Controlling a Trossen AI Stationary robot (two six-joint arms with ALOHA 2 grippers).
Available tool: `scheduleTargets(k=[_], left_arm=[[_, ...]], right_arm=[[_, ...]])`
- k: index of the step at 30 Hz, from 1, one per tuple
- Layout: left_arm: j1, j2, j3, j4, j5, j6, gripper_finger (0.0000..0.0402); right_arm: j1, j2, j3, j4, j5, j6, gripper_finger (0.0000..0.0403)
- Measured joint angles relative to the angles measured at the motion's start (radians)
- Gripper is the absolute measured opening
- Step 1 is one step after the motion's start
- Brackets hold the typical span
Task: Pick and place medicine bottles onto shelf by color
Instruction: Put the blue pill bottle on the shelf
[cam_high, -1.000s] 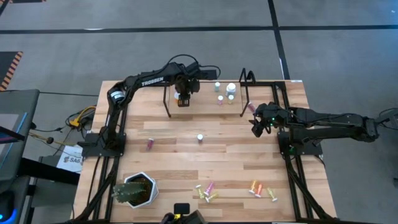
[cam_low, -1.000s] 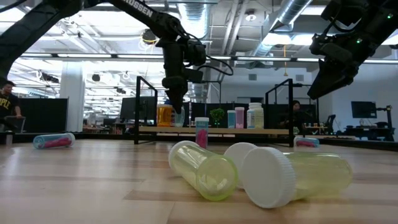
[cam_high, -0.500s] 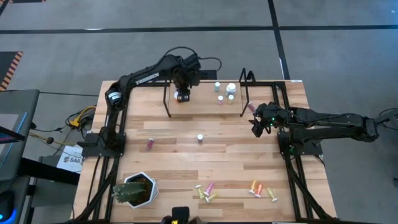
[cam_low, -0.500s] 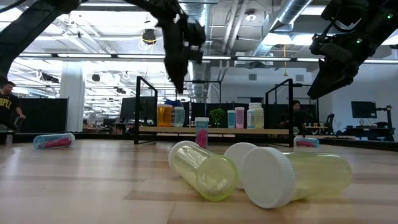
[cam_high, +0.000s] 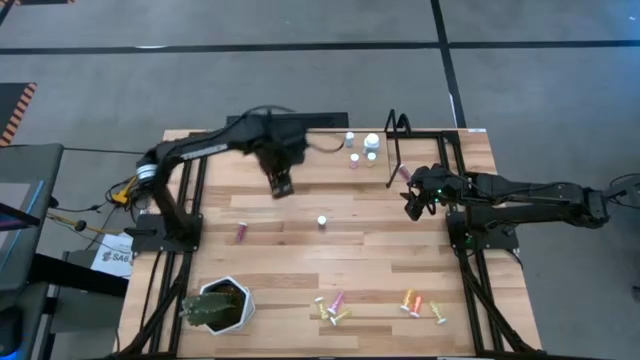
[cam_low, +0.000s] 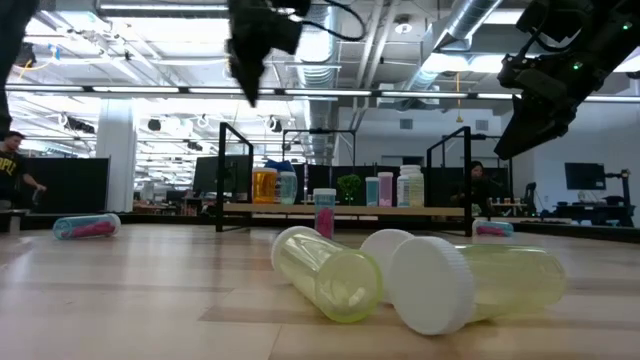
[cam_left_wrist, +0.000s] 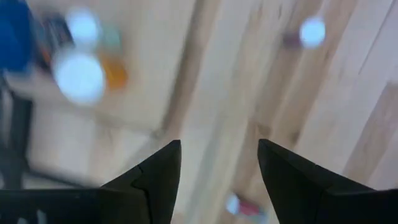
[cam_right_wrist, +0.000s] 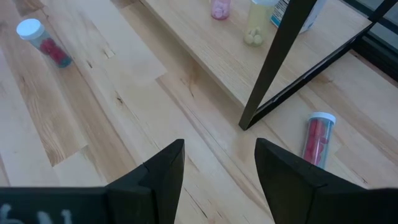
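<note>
Both grippers empty, bottles split between shelf and worktop

Upright on the shelf (cam_low: 340, 209) stand several medicine bottles (cam_low: 398, 187), which the low view lines up clearly; both it and the high view show more lying scattered along the worktop (cam_high: 300, 250) near edge. Left gripper (cam_high: 281, 184) hovers just off the shelf, fingers spread and holding nothing. Right gripper (cam_high: 413, 207) waits beyond the shelf's right end, likewise parted and empty.

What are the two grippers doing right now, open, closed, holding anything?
Left gripper: open, empty, above the table in front of the shelf.
Right gripper: open, empty, hovering near the shelf's right end.
</note>
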Motion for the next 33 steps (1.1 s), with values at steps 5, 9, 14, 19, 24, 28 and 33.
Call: scheduleTargets(k=[5,9,14,19,24,28,33], left_arm=[[-0.081,-0.189,-0.336,0.090,-0.003,-0.300,0.0200],[-0.117,-0.309,-0.569,0.213,-0.008,-0.632,0.0200],[-0.130,-0.349,-0.758,0.341,-0.010,-0.846,0.0200],[-0.140,-0.336,-0.841,0.408,0.026,-0.917,0.0200],[-0.201,-0.336,-0.892,0.412,0.026,-1.003,0.0200],[-0.248,-0.336,-0.959,0.464,0.071,-1.086,0.0200],[-0.290,-0.336,-1.031,0.532,0.096,-1.159,0.0200]], right_arm=[[0.000,0.000,0.000,0.000,0.000,0.000,0.0216],[0.000,0.000,0.000,0.000,0.000,0.000,0.0216],[0.000,0.000,0.000,0.000,0.000,0.000,0.0216],[0.000,0.000,0.000,0.000,0.000,0.000,0.0216],[0.000,0.000,0.000,0.000,0.000,0.000,0.0216],[0.000,0.000,0.000,0.000,0.000,0.000,0.0216],[0.000,0.000,0.000,0.000,0.000,0.000,0.0216]])
